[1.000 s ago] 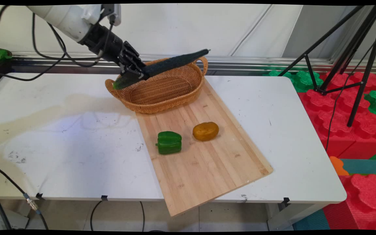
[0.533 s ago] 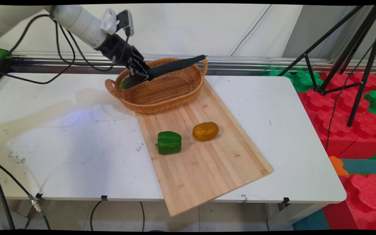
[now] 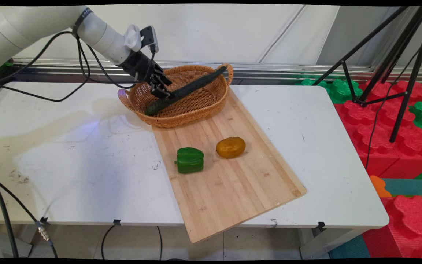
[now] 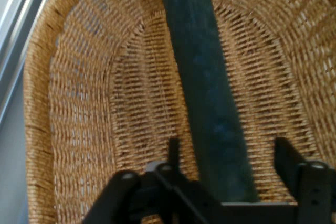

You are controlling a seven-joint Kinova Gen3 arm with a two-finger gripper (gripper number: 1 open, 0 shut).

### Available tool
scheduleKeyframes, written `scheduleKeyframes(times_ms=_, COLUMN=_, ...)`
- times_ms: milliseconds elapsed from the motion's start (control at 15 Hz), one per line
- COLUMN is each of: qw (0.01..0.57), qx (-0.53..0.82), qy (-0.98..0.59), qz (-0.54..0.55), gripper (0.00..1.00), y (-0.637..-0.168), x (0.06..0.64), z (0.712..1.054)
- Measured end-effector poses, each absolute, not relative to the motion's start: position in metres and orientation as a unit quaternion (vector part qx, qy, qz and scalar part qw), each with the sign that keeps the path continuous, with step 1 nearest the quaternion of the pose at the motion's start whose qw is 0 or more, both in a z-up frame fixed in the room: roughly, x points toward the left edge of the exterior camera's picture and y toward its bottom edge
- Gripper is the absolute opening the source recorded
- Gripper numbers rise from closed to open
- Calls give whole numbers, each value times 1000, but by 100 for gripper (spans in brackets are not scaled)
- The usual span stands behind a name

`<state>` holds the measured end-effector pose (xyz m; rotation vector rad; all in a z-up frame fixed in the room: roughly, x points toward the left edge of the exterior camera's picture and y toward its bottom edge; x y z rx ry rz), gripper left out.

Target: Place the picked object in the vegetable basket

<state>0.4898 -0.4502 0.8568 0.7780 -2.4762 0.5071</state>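
Note:
A long dark green cucumber lies slanted in the wicker basket, its low end on the basket floor and its far end leaning on the right rim by the handle. My gripper hangs inside the basket over the cucumber's lower half. In the hand view the cucumber runs up between my gripper and the woven basket floor. The fingers stand apart with a gap on each side of it, so the gripper is open.
The basket stands at the far end of a wooden cutting board on the white table. A green pepper and a yellow-brown potato lie on the board. A black tripod and foam blocks stand at the right.
The gripper came down into the basket with the cucumber. The cucumber, held level above the rim before, now slants with its low end on the basket floor, and the fingers have let go.

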Motion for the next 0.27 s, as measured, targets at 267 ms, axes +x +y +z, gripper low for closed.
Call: scheduleKeyframes(times_ms=267, qw=246, qx=296, qy=-904, qz=187, gripper=100, y=-455, x=494, z=851)
